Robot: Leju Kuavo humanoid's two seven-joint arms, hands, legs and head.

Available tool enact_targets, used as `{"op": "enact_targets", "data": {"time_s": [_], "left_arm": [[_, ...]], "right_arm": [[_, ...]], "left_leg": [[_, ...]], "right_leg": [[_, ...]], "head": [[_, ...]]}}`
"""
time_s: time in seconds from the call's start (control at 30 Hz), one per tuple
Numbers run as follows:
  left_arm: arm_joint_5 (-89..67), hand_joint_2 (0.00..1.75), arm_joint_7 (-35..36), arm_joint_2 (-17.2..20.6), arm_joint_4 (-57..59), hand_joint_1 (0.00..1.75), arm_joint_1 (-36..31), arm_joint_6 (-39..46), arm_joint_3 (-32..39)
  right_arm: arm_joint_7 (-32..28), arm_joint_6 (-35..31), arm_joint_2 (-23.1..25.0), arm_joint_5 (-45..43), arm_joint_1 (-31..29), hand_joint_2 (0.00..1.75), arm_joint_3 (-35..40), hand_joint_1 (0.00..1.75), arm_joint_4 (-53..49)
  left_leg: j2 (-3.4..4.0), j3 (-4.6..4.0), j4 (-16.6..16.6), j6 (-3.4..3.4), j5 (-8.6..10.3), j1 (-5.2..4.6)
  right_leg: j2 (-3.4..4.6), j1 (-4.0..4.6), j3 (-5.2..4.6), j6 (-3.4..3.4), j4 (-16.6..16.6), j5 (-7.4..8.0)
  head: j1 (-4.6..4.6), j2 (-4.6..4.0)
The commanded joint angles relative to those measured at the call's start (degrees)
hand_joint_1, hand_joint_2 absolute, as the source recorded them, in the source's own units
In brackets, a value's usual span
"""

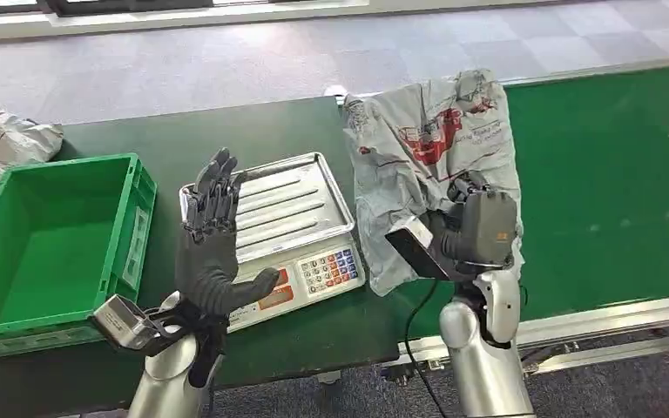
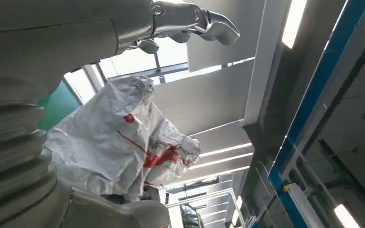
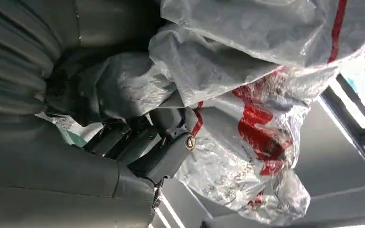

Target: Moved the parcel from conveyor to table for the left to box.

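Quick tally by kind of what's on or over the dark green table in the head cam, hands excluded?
Grey parcel bags: 2, one held up by the right hand over the table edge, one at the far left
Green crates: 1
Weighing scales: 1
Total: 4

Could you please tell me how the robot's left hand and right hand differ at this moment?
The left hand is raised open above the scale, fingers apart, holding nothing; the right hand grips the grey parcel, held upright beside the scale. The left hovers over the green table, the right over the green conveyor.
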Motion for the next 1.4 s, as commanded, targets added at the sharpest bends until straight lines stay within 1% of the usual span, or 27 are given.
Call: {"op": "enact_targets", "data": {"time_s": [0.03,0.1,0.17,0.2,0.23,0.27,0.3,0.33,0.37,0.4,0.43,0.47,0.5,0.53,0.57,0.63,0.77,1.03,1.13,1.17,1.2,1.23,1.3,1.4], "left_arm": [[0.4,1.75,0.3,0.7,4.8,0.00,-1.0,0.0,-0.2],[0.7,1.75,0.3,0.7,5.4,0.00,-1.3,0.1,-0.8],[1.3,1.75,-0.1,0.7,5.9,0.00,-1.8,-0.1,-1.9],[1.5,1.75,-0.1,0.6,6.2,0.00,-2.0,-0.2,-2.3],[1.8,1.75,-0.4,0.3,6.7,0.00,-2.6,-0.5,-3.0],[1.9,1.75,-0.4,0.1,6.7,0.00,-2.7,-0.5,-3.5],[2.2,1.75,-0.5,0.0,7.1,0.00,-3.5,-1.0,-4.3],[2.3,1.75,-0.5,0.0,7.4,0.00,-3.8,-1.0,-4.6],[2.8,1.75,-0.8,-0.2,7.7,0.00,-4.5,-1.3,-5.2],[3.1,1.75,-0.8,-0.3,7.5,0.00,-5.2,-1.3,-5.9],[3.2,1.75,-0.8,-0.4,7.4,0.00,-5.6,-1.3,-6.0],[3.3,1.75,-0.8,-0.3,7.1,0.00,-5.9,-1.1,-6.2],[3.3,1.75,-0.8,-0.3,7.0,0.00,-5.9,-1.0,-6.2],[3.3,1.75,-0.8,-0.3,6.9,0.00,-5.9,-1.0,-6.2],[3.4,1.75,-0.8,-0.1,6.9,0.00,-6.1,-0.9,-6.3],[3.4,1.75,-0.8,0.0,7.0,0.00,-6.3,-0.9,-6.3],[3.5,1.75,-0.9,0.5,6.7,0.00,-6.2,-0.5,-6.3],[3.5,1.75,-0.9,0.6,6.3,0.00,-6.1,-0.5,-6.2],[3.5,1.75,-1.0,0.5,6.9,0.00,-6.6,-1.0,-6.6],[3.5,1.75,-1.0,0.4,7.2,0.00,-6.8,-1.2,-6.7],[3.5,1.75,-1.0,0.3,7.5,0.00,-7.1,-1.4,-6.7],[3.5,1.75,-1.0,0.3,7.4,0.00,-7.1,-1.4,-6.7],[3.5,1.75,-1.0,0.3,7.1,0.00,-7.1,-1.5,-6.5],[3.4,1.75,-0.9,0.5,7.0,0.00,-7.0,-1.5,-6.3]], "right_arm": [[5.1,-8.9,1.2,6.4,0.0,1.75,-1.5,1.75,-1.5],[5.9,-8.6,1.3,7.2,-3.5,1.75,0.1,1.75,4.5],[4.3,-5.6,1.5,5.3,-9.0,1.75,4.0,1.75,14.0],[3.7,-5.1,2.1,5.1,-11.1,1.75,5.1,1.75,17.5],[3.3,-5.5,3.1,3.8,-15.6,1.75,7.1,1.75,24.8],[2.0,-4.7,3.9,2.0,-18.7,1.75,9.2,1.75,30.0],[0.1,-2.3,5.1,0.1,-21.6,1.75,11.0,1.75,34.4],[0.4,-3.8,5.6,-0.3,-23.0,1.75,11.6,1.75,37.1],[-0.4,-1.8,5.7,-3.7,-25.3,1.75,16.4,1.75,40.5],[-0.1,-1.4,5.7,-11.5,-27.2,1.75,23.2,1.75,42.4],[0.6,-1.8,5.7,-13.0,-28.3,1.75,27.0,1.75,43.6],[1.4,-1.8,5.7,-16.2,-29.2,1.75,30.6,1.75,43.8],[2.0,-2.2,5.7,-17.1,-29.5,1.75,31.9,1.75,44.1],[2.3,-2.5,5.7,-17.6,-29.6,1.75,32.6,1.75,44.1],[1.2,-2.3,5.7,-19.5,-30.0,1.75,33.5,1.75,44.7],[0.6,-2.0,5.7,-20.3,-30.4,1.75,35.0,1.75,45.2],[1.0,-3.0,5.7,-24.4,-31.3,1.75,40.3,1.75,46.0],[1.2,-2.9,5.7,-25.6,-32.2,1.75,41.3,1.75,46.9],[2.8,-3.2,5.7,-26.5,-33.6,1.75,42.0,1.75,49.5],[5.2,-2.2,5.7,-26.2,-34.6,1.75,43.1,0.00,51.4],[9.7,-1.5,5.7,-22.9,-36.4,1.75,46.3,0.00,54.1],[10.4,-2.1,5.7,-23.1,-36.3,0.00,46.5,0.00,53.7],[11.4,-5.3,5.7,-23.1,-36.1,0.00,47.3,0.00,53.8],[10.7,-6.8,5.7,-24.5,-35.4,0.00,46.6,0.00,53.8]], "left_leg": [[-0.13,0.17,-0.1,0.07,0.01,0.01],[-0.07,0.19,-0.1,0.07,0.01,0.00],[0.14,0.20,-0.1,0.06,-0.01,0.01],[0.34,0.14,0.0,0.04,-0.03,0.03],[0.38,0.20,-0.1,0.06,-0.01,0.02],[0.57,0.20,-0.1,0.08,-0.02,0.04],[0.47,-0.28,-0.1,0.05,-0.02,0.03],[0.80,-0.26,-0.1,0.06,-0.01,0.05],[0.81,-0.35,0.0,0.04,-0.03,0.02],[0.73,-0.33,0.0,0.04,-0.01,0.04],[0.61,-0.37,0.0,0.00,-0.02,0.05],[0.53,-0.28,-0.1,-0.02,0.07,0.06],[0.55,0.04,0.0,-0.09,0.14,0.05],[0.49,0.04,0.0,-0.08,0.14,0.08],[0.42,0.03,0.0,-0.07,0.17,0.08],[0.28,0.07,0.0,-0.09,0.21,0.08],[0.14,0.03,-0.1,-0.06,0.24,0.07],[-0.01,0.02,-0.1,-0.06,0.25,0.05],[-0.01,0.02,-0.1,-0.06,0.25,0.07],[0.00,-0.01,0.0,-0.07,0.23,0.05],[-0.02,0.02,-0.1,-0.05,0.24,0.07],[0.01,-0.01,0.0,-0.06,0.24,0.03],[0.03,-0.04,0.0,-0.07,0.24,0.03],[-0.01,-0.01,0.0,-0.07,0.24,0.05]], "right_leg": [[0.05,0.02,0.18,-0.08,-0.1,-0.01],[0.10,0.01,0.17,-0.07,-0.1,0.00],[0.30,0.02,0.12,-0.06,-0.1,0.06],[0.43,0.02,0.04,-0.04,-0.1,0.09],[0.53,0.02,0.08,-0.06,-0.1,0.13],[0.75,0.03,0.11,-0.09,-0.2,0.20],[0.57,0.02,0.05,-0.07,-0.1,0.15],[0.91,0.04,-0.03,-0.10,-0.1,0.27],[0.88,0.01,-0.11,-0.09,0.0,0.22],[0.82,0.04,-0.07,-0.11,0.0,0.21],[0.65,0.05,-0.09,-0.09,0.0,0.15],[0.61,0.06,-0.10,-0.15,0.0,0.20],[0.62,0.06,-0.18,-0.18,0.0,0.25],[0.59,0.08,-0.14,-0.20,0.0,0.23],[0.49,0.08,-0.13,-0.18,0.1,0.20],[0.35,0.08,-0.08,-0.17,0.0,0.17],[0.25,0.08,-0.05,-0.16,0.0,0.19],[0.16,0.07,-0.02,-0.19,0.0,0.17],[0.15,0.08,-0.02,-0.18,-0.1,0.17],[0.13,0.06,-0.06,-0.16,0.0,0.15],[0.15,0.08,-0.01,-0.17,0.0,0.17],[0.12,0.05,-0.06,-0.15,0.0,0.15],[0.14,0.04,-0.10,-0.15,0.0,0.16],[0.10,0.07,-0.06,-0.16,0.0,0.15]], "head": [[0.00,0.00],[0.00,0.00],[-0.02,0.00],[0.00,0.00],[0.00,0.00],[0.00,0.00],[0.00,0.00],[-0.02,0.00],[0.00,0.00],[0.00,0.00],[0.00,0.00],[-0.04,0.00],[0.00,0.00],[0.00,0.00],[-0.02,0.00],[-0.02,0.00],[0.00,0.00],[-0.02,0.00],[-0.02,0.00],[-0.02,0.00],[-0.02,0.00],[-0.02,0.00],[-0.02,0.00],[-0.02,0.00]]}}
